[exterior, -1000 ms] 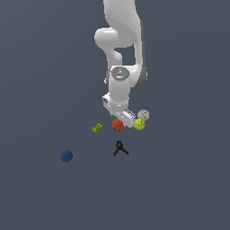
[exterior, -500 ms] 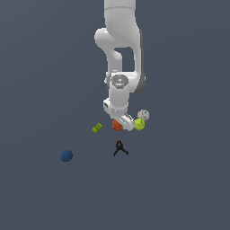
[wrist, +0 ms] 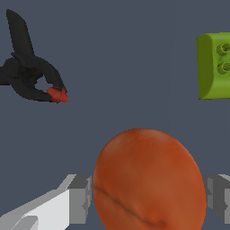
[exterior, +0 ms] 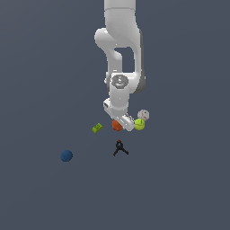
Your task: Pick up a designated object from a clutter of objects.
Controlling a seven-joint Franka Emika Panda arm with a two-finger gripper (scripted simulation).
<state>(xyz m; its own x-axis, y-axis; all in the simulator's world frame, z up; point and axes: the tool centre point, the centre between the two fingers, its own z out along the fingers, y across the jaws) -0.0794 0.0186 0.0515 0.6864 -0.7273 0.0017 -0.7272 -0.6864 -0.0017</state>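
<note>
Lowered since the earlier frame, gripper (exterior: 119,124) at centre frame now straddles orange-red ball (wrist: 148,179), jaws wide, a pad (wrist: 80,199) flanking each side, not yet touching.

A small orange-red ball (wrist: 148,182) with a faintly rough skin sat on the surface, near a yellow-green ball (exterior: 139,125).

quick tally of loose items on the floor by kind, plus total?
Balls: 4: orange-red ball, yellow-green ball, whitish ball, dark blue ball
Blocks: 1: green block
Clamps: 1: black clamp
Total: 6
</note>
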